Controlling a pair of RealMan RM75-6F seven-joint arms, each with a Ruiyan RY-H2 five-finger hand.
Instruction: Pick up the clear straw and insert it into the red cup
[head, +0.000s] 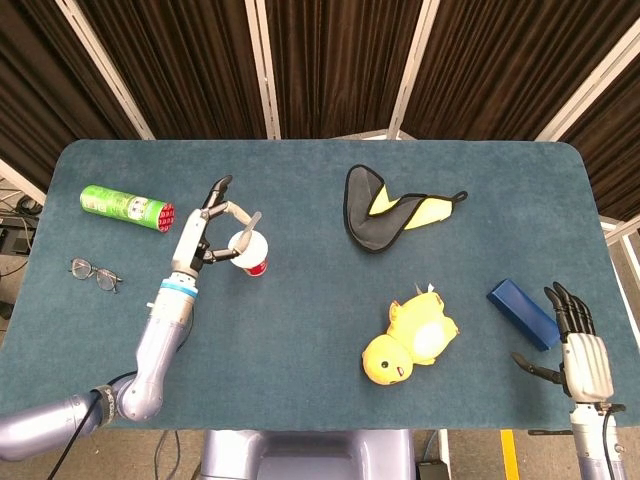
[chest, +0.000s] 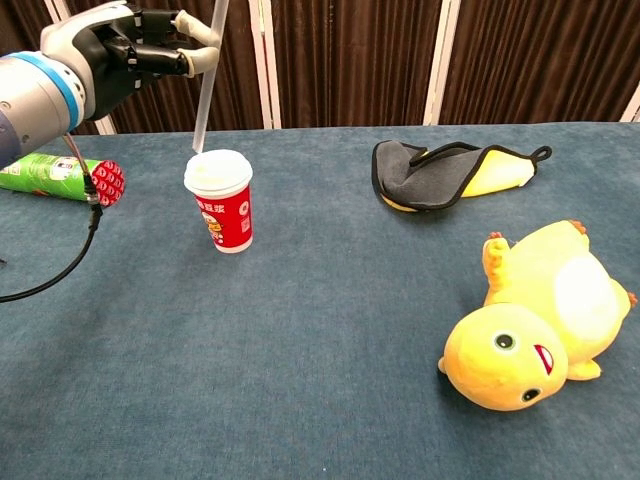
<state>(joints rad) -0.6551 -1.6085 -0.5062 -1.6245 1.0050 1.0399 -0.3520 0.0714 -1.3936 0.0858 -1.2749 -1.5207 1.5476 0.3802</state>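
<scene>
The left robot hand (chest: 130, 55) holds the clear straw (chest: 208, 80) up in the air, pinched near its top end between thumb and fingers. The straw hangs almost straight down. Its bottom tip is right at the white lid of the red cup (chest: 220, 202), by the back edge. From these pictures I cannot tell if the tip is already in the lid or just touching the rim behind it.

The red cup stands upright on the blue tabletop (chest: 320, 380), on the left side. In the head view the left robot hand (head: 205, 235) sits just beside the red cup (head: 250, 255), and the clear straw (head: 248, 226) reaches over it.

So the picking-up part looks done — the straw is off the tabletop and in the hand. What is left is the last bit: line the tip up with the middle of the lid, push the straw down into the cup, then let go. The tip may slide off the lid if it is not lined up well, and the cup is light, so it could tip over.

The right robot hand (head: 583, 352) is far away at the near right edge, fingers spread and holding nothing — it rests near a blue box (head: 523, 313).
</scene>
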